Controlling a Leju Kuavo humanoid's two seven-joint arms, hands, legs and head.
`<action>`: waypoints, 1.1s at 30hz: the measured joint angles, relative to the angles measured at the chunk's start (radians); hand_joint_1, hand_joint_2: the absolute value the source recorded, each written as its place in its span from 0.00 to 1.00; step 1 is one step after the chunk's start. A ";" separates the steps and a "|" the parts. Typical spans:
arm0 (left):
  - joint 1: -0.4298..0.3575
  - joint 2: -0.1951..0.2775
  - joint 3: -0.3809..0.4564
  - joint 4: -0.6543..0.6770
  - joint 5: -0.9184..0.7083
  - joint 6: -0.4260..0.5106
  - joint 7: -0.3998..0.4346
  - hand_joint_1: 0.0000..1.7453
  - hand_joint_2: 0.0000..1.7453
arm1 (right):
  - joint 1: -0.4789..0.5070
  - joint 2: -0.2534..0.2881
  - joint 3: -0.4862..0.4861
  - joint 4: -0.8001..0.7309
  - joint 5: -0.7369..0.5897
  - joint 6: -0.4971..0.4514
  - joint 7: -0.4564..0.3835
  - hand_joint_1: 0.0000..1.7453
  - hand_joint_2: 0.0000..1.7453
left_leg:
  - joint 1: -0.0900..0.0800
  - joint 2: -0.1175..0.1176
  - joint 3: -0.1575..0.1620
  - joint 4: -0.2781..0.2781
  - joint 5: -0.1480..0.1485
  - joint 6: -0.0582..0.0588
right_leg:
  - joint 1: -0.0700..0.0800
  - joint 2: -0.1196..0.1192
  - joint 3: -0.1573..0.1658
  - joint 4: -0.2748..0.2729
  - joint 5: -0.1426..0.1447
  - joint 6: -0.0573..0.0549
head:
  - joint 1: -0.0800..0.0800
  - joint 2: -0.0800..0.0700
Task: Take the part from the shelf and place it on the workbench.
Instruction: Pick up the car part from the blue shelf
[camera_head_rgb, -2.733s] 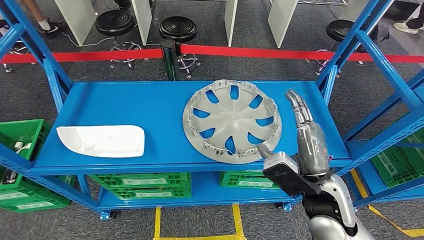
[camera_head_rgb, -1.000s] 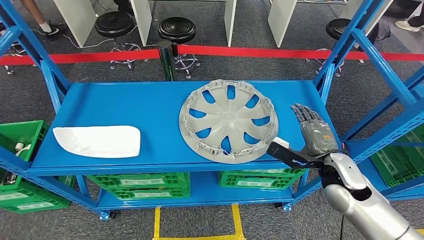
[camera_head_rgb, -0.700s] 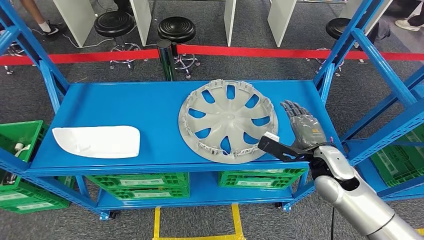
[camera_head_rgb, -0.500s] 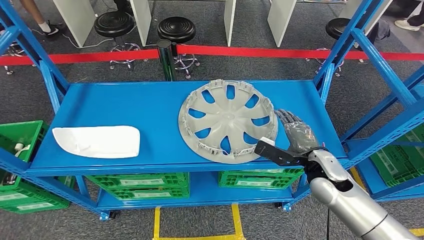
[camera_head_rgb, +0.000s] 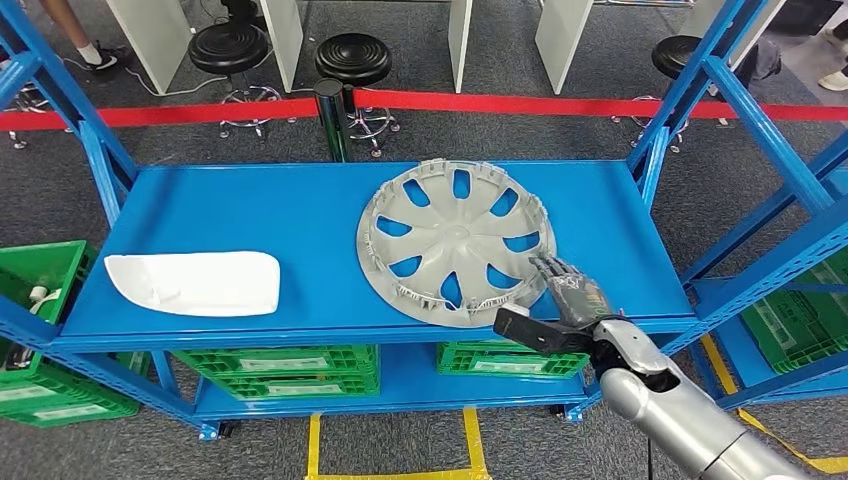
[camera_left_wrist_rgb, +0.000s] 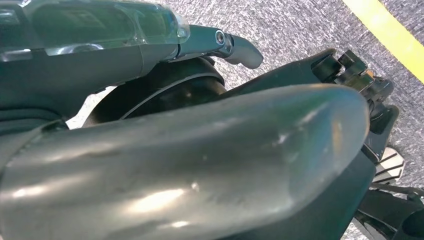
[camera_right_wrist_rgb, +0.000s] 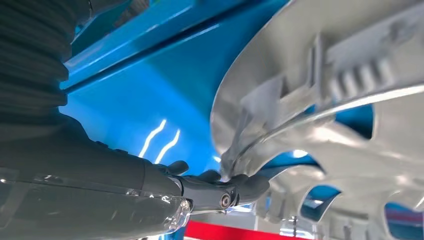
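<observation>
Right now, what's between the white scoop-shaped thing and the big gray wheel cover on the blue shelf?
Nothing. In the head view, only bare blue shelf lies between the white part and the wheel cover.

No text, brand or number could be read. The green crates (camera_head_rgb: 280, 368) under the blue shelf (camera_head_rgb: 300, 215) carried white labels (camera_head_rgb: 283, 362), but their print was too small to make out.

The head view looks forward and down on the shelf (camera_head_rgb: 300, 215) from high up. The right wrist view sits very close behind the right hand (camera_right_wrist_rgb: 220, 190) — both share the hubcap (camera_head_rgb: 455, 240) rim at the shelf's 4 o'clock. The left wrist view faces the floor (camera_left_wrist_rgb: 310, 25).
</observation>
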 joint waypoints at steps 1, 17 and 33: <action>0.000 0.000 0.000 0.000 0.001 -0.001 0.001 0.00 0.00 | -0.001 0.003 0.005 0.006 0.000 -0.003 -0.001 0.00 1.00 | 0.000 0.000 0.000 0.000 0.000 0.000 | 0.000 0.000 0.000 0.000 0.000 0.000 | 0.000 0.000; -0.001 0.001 -0.001 0.000 0.024 0.003 0.005 0.00 0.00 | -0.098 0.005 0.018 -0.020 0.015 -0.094 0.079 0.00 1.00 | -0.001 0.001 0.001 0.000 0.001 0.000 | 0.000 0.002 0.000 0.001 0.001 -0.001 | 0.000 0.000; -0.001 0.000 -0.001 0.000 0.034 0.021 0.001 0.00 0.00 | -0.244 -0.014 0.010 -0.287 0.023 -0.051 0.185 0.00 1.00 | 0.000 -0.004 0.000 0.000 0.001 -0.001 | 0.000 0.003 -0.001 0.003 0.001 -0.001 | -0.001 0.000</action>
